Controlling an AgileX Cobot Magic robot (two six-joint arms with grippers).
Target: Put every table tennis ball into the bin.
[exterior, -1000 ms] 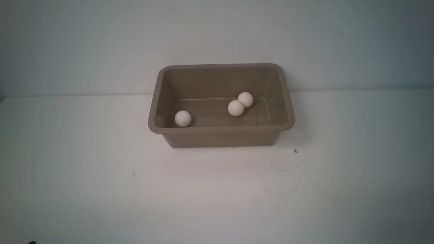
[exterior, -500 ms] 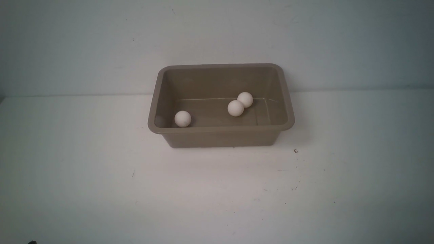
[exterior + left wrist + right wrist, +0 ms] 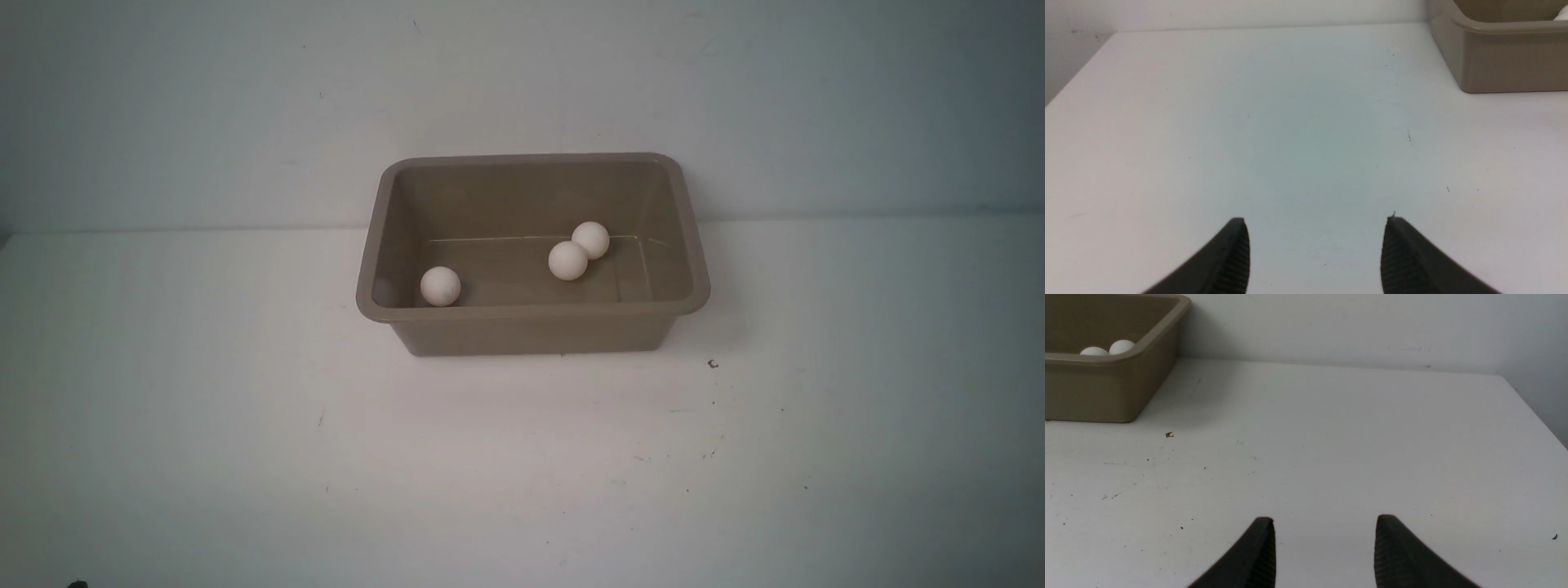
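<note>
The taupe bin (image 3: 531, 310) stands at the back middle of the white table. Three white table tennis balls lie inside it: one at its near left corner (image 3: 440, 286) and two touching each other right of centre (image 3: 568, 260) (image 3: 590, 240). My left gripper (image 3: 1315, 220) is open and empty over bare table, with the bin (image 3: 1502, 65) ahead of it. My right gripper (image 3: 1325, 518) is open and empty over bare table; the bin (image 3: 1114, 388) and two balls (image 3: 1122, 346) (image 3: 1094, 351) show ahead. Neither gripper shows in the front view.
A pale wall runs along the table's back edge behind the bin. The table's left edge (image 3: 1069, 85) and right edge (image 3: 1535, 412) show in the wrist views. A small brown speck (image 3: 713, 364) lies on the table right of the bin.
</note>
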